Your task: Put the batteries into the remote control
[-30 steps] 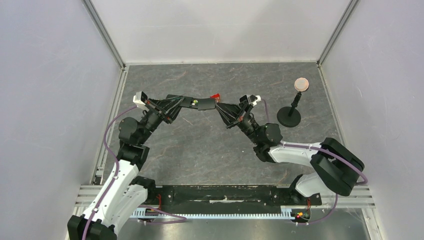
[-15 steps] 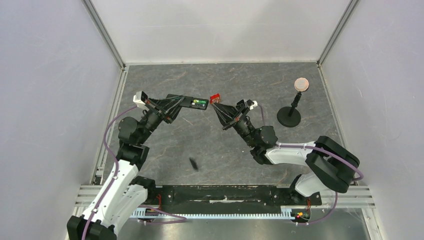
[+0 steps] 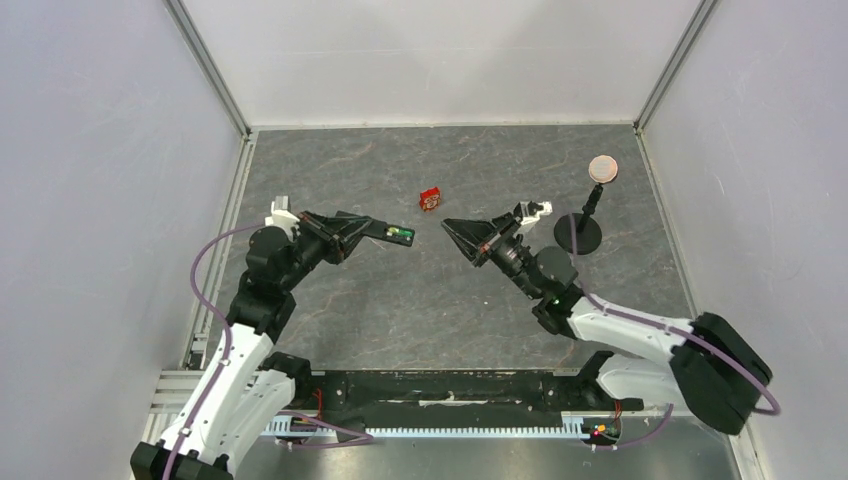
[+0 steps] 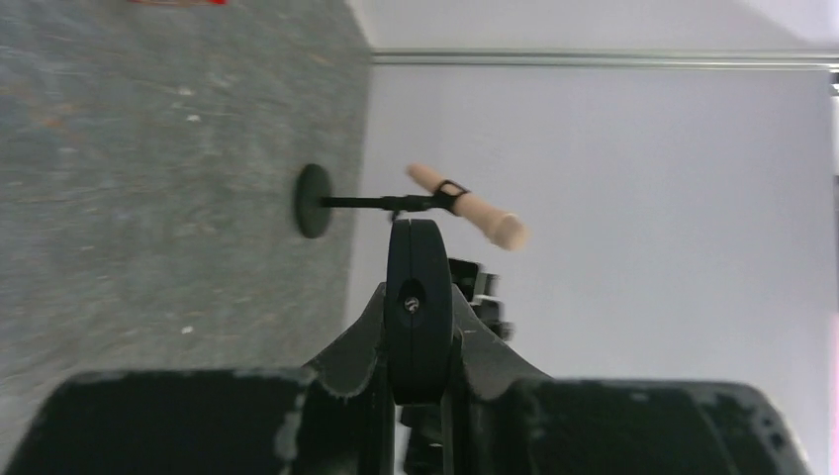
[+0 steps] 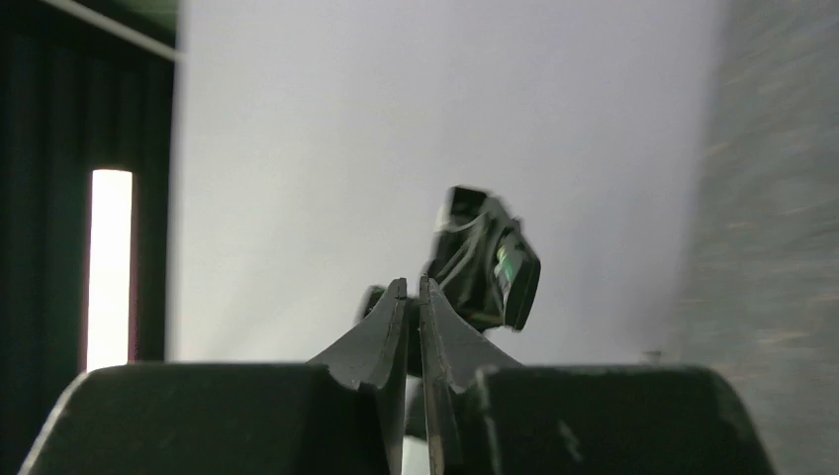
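Remote control (image 3: 392, 232) is held up, pinched between the fingers of the left gripper (image 3: 368, 229), just to the near left of the small red box (image 3: 430, 198) and apart from it. In the left wrist view its narrow end (image 4: 419, 297) is seen standing on edge between the two fingers. A bright green battery (image 3: 404, 236) is seen in the end of the remote nearest the box; whether a second cell lies beside it cannot be told. The right gripper (image 3: 448, 225) is found to the near right of the box, its fingers (image 5: 396, 317) slightly apart with nothing seen between them. Its tip is pointed toward the remote, and a clear gap is left between the two. A black round-based stand (image 3: 578, 233) with a long tan rod (image 3: 602, 167) is placed well to the right of the box, on the grey table (image 3: 400, 310).
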`<state>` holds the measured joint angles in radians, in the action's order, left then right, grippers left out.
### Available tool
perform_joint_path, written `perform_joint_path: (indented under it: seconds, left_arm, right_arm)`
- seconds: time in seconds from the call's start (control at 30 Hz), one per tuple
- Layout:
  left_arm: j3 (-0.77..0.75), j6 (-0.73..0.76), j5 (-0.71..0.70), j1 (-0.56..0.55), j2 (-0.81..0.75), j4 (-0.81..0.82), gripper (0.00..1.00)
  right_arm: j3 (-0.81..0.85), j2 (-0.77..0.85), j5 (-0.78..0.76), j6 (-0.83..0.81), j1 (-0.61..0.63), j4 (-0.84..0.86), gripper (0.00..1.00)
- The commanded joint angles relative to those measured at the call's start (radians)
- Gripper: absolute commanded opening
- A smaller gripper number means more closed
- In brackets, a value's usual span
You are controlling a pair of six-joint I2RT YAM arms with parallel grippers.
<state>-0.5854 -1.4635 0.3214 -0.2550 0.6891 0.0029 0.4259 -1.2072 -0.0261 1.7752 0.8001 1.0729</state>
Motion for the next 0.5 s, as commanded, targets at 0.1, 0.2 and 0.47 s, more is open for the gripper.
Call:
perform_joint_path:
  seconds: [0.1, 0.2, 0.47]
  left_arm:
    - [-0.029, 0.276, -0.109, 0.000, 0.006, -0.194, 0.02]
    - [-0.085, 0.358, -0.151, 0.000, 0.005, -0.278, 0.02]
    - [-0.359, 0.581, -0.252, 0.000, -0.009, -0.584, 0.02]
  right_arm:
    - [0.283, 0.054, 0.072, -0.808, -0.019, -0.811, 0.19]
    - [0.303, 0.000, 0.208, -1.065, -0.018, -0.915, 0.30]
    - [0.329, -0.121, 0.233, -1.539, 0.176, -1.119, 0.52]
